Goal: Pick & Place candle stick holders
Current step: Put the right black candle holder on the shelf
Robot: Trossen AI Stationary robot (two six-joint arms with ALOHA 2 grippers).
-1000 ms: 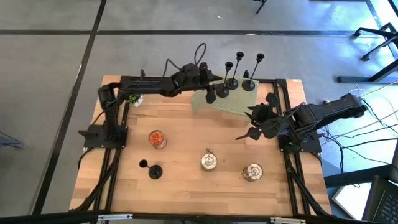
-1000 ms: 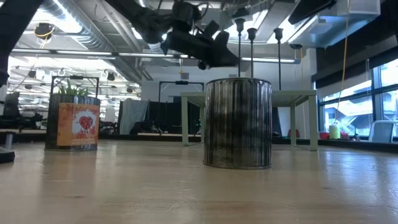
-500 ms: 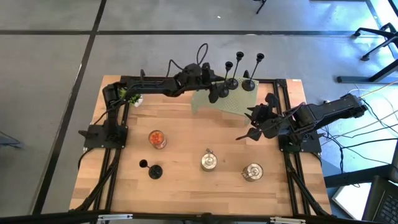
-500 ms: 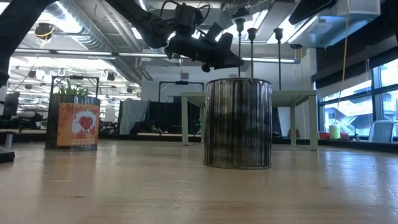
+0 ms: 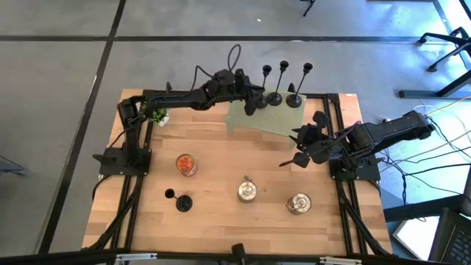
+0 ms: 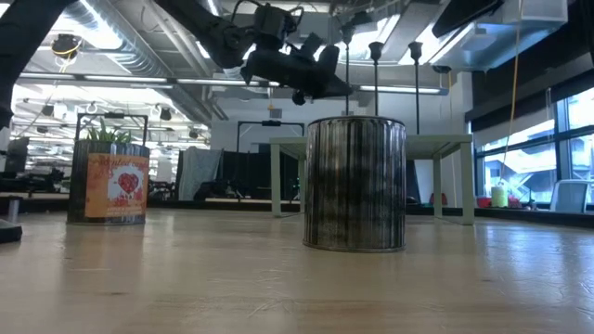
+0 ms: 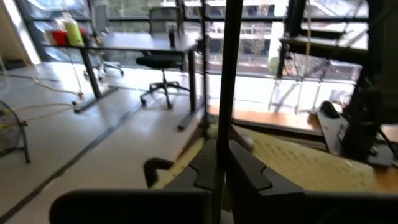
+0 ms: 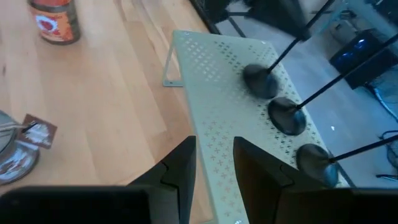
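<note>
Three slim black candle stick holders stand in a row on a pale green perforated tray (image 5: 283, 121) at the table's far right. My left gripper (image 5: 253, 101) reaches in from the table's left and is shut on the leftmost holder (image 5: 266, 71), whose stem (image 6: 346, 56) rises above the gripper in the low view. The other two holders (image 5: 283, 66) (image 5: 307, 68) stand by their round bases. A fourth black holder (image 5: 182, 202) is at the near left. My right gripper (image 5: 294, 158) hovers open right of the table's centre, with nothing between its fingers. My left gripper pinches the leftmost holder's thin stem (image 7: 219, 149) between its two fingers, on the stem's lower part. The fingers come about level from the table's left and lie across the stem. The holder stays nearly upright, and its base (image 8: 261, 81) appears to rest on the tray.
On the wood stand a glass jar with red filling (image 5: 186, 164), two silver tins (image 5: 247, 191) (image 5: 299, 202) and a small plant (image 5: 158, 116) at the far left. One tin (image 6: 355, 183) fills the middle of the low view and hides the holders' bases there.
My left gripper has moved a little toward the far edge and has shut on the leftmost holder's stem. The holder's top has shifted slightly toward the table's far left. My right arm has kept still.
</note>
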